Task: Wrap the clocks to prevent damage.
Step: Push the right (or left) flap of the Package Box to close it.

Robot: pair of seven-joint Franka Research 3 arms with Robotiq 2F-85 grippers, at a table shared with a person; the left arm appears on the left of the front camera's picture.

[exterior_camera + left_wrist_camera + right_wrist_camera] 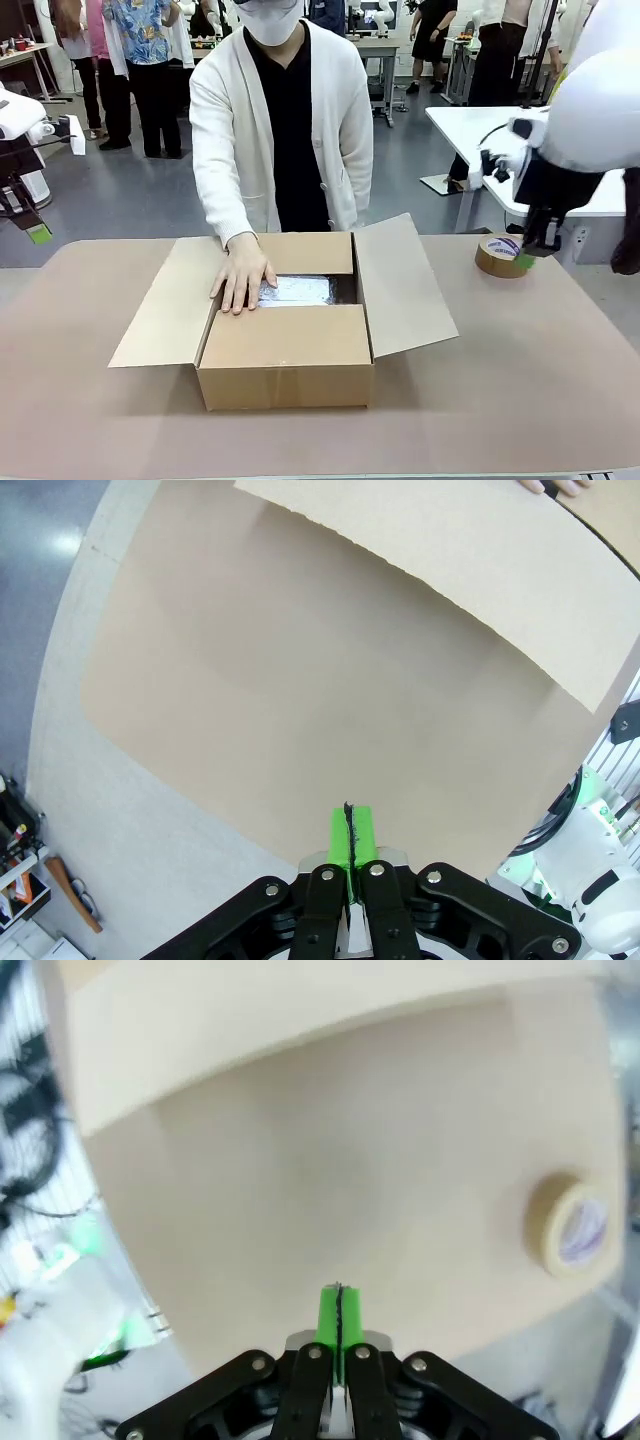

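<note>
Cardboard box (285,355) standing at the middle of the tabletop (540,380), its side flaps spread outward. Inside, toward the far wall, we see a pale, shiny wrapped bundle (297,291) lying on the bottom; what it encloses we cannot tell. The person's hand (243,280) lies palm down at the box's left rim, fingers at the bundle's left edge. A brown tape roll (500,256) lies flat on the tabletop to the right of the box, apart from its right flap. In the left wrist view we note the left gripper (348,825) over bare tabletop, green pads pressed together, nothing between them. The right gripper (340,1305) is likewise fully closed and empty, held above the tabletop near the tape roll.
</note>
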